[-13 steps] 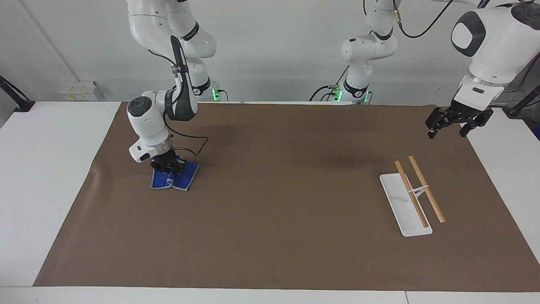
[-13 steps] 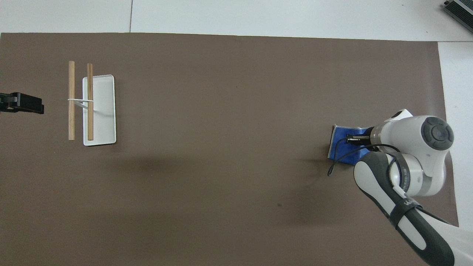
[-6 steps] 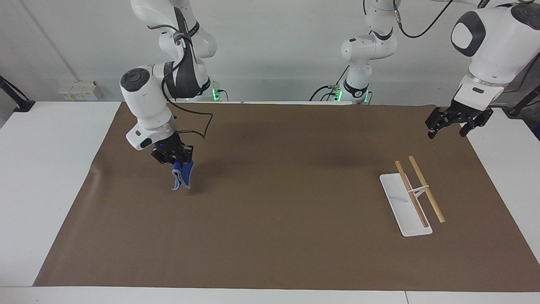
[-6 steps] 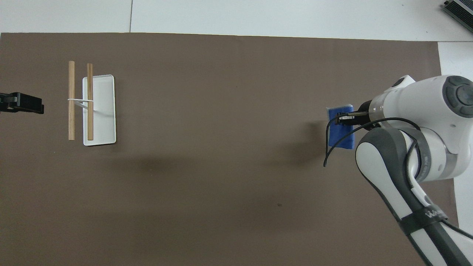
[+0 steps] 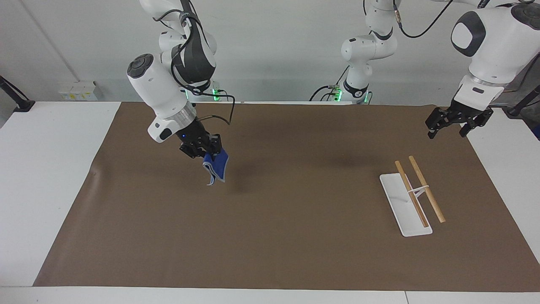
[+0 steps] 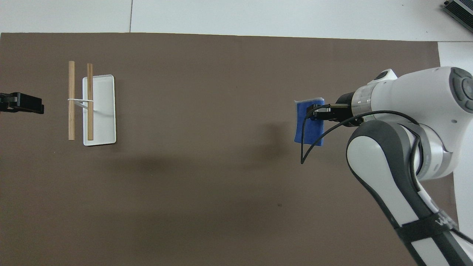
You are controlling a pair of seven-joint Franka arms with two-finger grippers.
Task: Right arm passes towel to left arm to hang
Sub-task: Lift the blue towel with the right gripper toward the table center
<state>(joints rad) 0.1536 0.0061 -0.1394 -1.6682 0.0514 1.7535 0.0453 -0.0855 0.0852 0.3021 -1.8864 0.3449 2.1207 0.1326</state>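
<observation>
My right gripper is shut on the blue towel, which hangs folded from it in the air over the brown mat toward the right arm's end. In the overhead view the right gripper holds the towel by its upper edge. My left gripper is open and empty, raised over the mat's edge at the left arm's end, where the arm waits. Only the tip of the left gripper shows in the overhead view.
A white tray base with two wooden rails, the hanging rack, stands on the mat toward the left arm's end; the rack also shows overhead. A brown mat covers the table. A black cable loops below the right wrist.
My right gripper has lifted the towel off the mat and carried it up and toward the middle of the table. The left arm has not moved.
</observation>
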